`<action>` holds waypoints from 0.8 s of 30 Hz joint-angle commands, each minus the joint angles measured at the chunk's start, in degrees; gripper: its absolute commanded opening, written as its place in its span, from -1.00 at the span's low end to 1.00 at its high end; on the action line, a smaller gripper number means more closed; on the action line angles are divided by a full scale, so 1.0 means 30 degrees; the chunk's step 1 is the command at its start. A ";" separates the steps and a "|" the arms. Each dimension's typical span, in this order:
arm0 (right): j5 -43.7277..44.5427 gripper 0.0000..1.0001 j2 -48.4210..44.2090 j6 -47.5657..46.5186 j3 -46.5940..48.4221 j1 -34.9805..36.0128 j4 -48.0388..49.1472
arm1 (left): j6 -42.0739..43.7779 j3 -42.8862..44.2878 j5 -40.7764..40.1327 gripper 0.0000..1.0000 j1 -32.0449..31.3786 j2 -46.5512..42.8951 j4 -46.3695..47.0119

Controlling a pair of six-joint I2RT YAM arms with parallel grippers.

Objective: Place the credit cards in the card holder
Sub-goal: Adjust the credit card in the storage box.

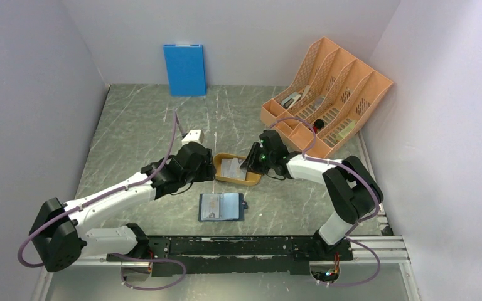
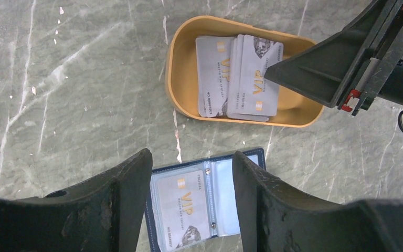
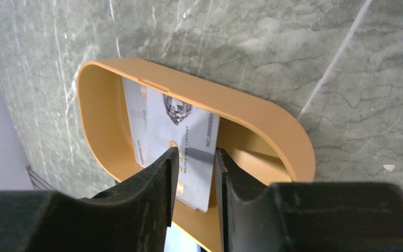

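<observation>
Card holder (image 2: 225,191) lies open on the bench (image 1: 138,125), one pocket filled. Right gripper (image 3: 195,152) straddles one of the credit cards (image 2: 239,76) in the orange tray (image 2: 177,63); left gripper (image 2: 191,157) spread, empty. Several to go.

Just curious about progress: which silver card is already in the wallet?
The single card inside the navy card holder, behind a clear pocket; the other cards lie stacked in the orange tray.
</observation>
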 commanded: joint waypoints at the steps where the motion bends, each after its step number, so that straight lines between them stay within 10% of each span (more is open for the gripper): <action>1: -0.0346 -0.21 -0.0282 -0.0248 -0.0316 -0.0216 -0.0137 | -0.0205 -0.0315 0.0210 0.24 0.0133 -0.0477 0.0196; 24: -0.0994 -0.29 0.1151 -0.0841 0.0810 0.0443 -0.0768 | -0.0095 -0.0256 0.1447 0.18 0.0131 0.0516 0.1054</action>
